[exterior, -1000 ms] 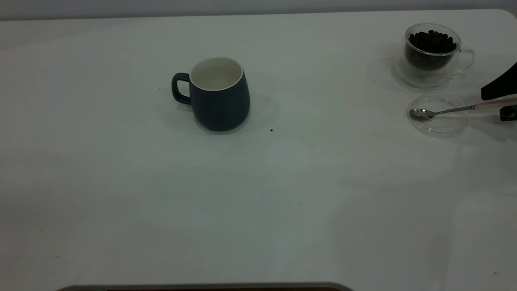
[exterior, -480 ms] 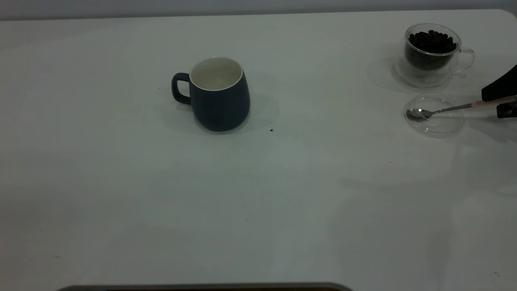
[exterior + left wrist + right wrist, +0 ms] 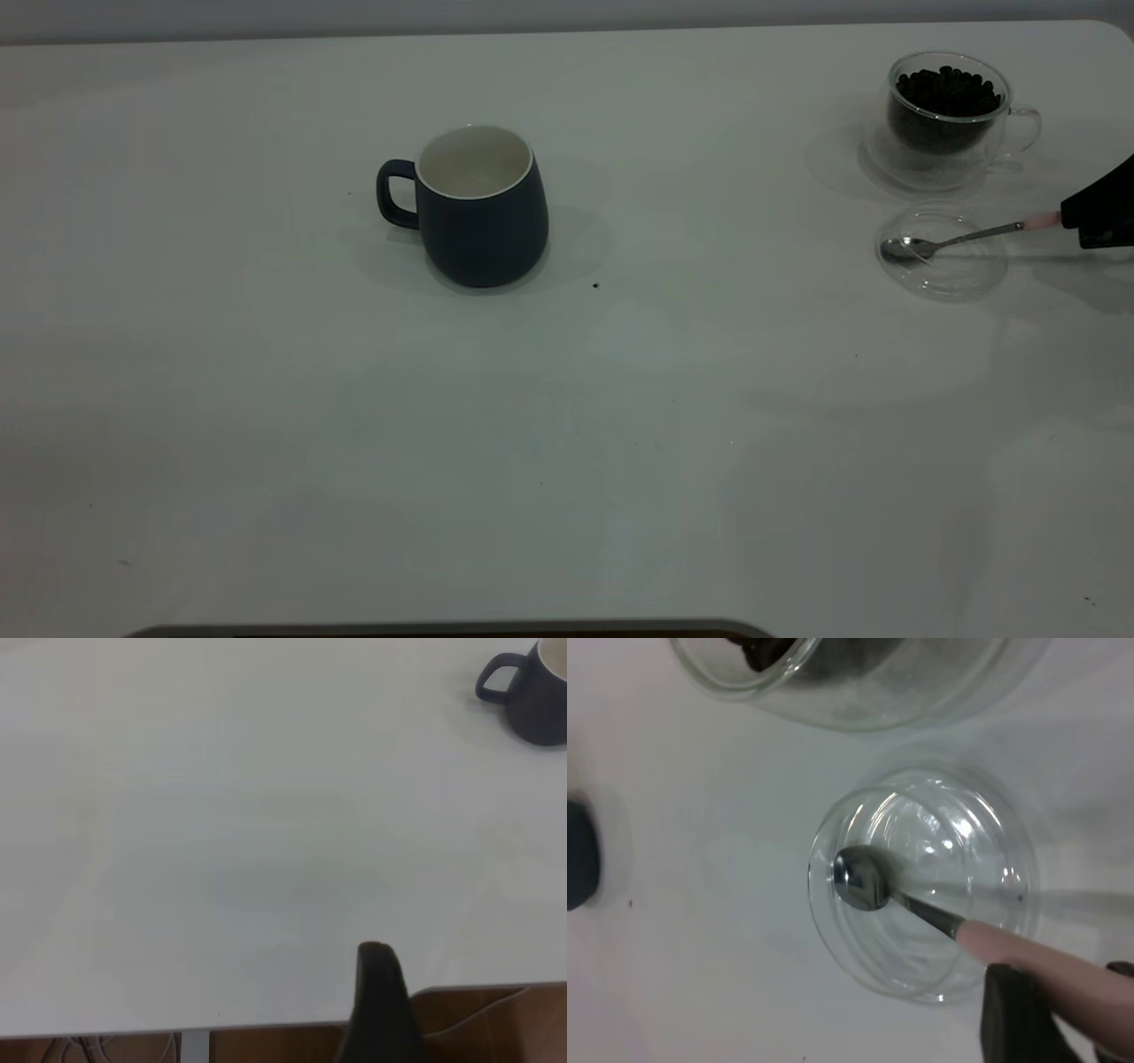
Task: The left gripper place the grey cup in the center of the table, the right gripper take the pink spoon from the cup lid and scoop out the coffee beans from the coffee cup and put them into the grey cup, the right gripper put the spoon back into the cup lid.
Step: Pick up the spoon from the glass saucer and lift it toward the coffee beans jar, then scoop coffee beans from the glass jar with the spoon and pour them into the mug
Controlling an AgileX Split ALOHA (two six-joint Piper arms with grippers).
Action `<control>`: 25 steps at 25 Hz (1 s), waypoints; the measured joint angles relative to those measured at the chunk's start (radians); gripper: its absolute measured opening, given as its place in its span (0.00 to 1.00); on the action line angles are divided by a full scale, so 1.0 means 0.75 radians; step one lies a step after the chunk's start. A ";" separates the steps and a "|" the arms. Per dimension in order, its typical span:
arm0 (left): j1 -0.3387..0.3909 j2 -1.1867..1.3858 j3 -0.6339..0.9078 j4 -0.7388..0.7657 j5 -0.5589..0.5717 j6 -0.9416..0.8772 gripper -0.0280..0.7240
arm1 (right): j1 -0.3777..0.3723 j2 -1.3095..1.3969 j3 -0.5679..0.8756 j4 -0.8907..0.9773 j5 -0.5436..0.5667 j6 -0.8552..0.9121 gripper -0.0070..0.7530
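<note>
White table [image 3: 567, 461] fills the exterior view, and near the centre, slightly left and up, the grey cup [image 3: 479, 206] is seen standing upright with its handle turned to the left. At the right edge of the frame the right gripper [image 3: 1101, 218] is closing on the pink spoon [image 3: 961, 238] by its pink end, with the spoon's bowl lying in the cup lid [image 3: 942, 252]. Just beyond, in the upper right corner, the coffee cup [image 3: 950, 120] is seen holding the coffee beans [image 3: 946, 91], while of the left gripper [image 3: 379, 1010] only one dark finger is shown at the table's edge in the left wrist view, so whether it is open or closed cannot be told.
</note>
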 joint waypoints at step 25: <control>0.000 0.000 0.000 0.000 0.000 0.000 0.82 | 0.000 -0.284 -0.001 -0.230 0.155 0.126 0.16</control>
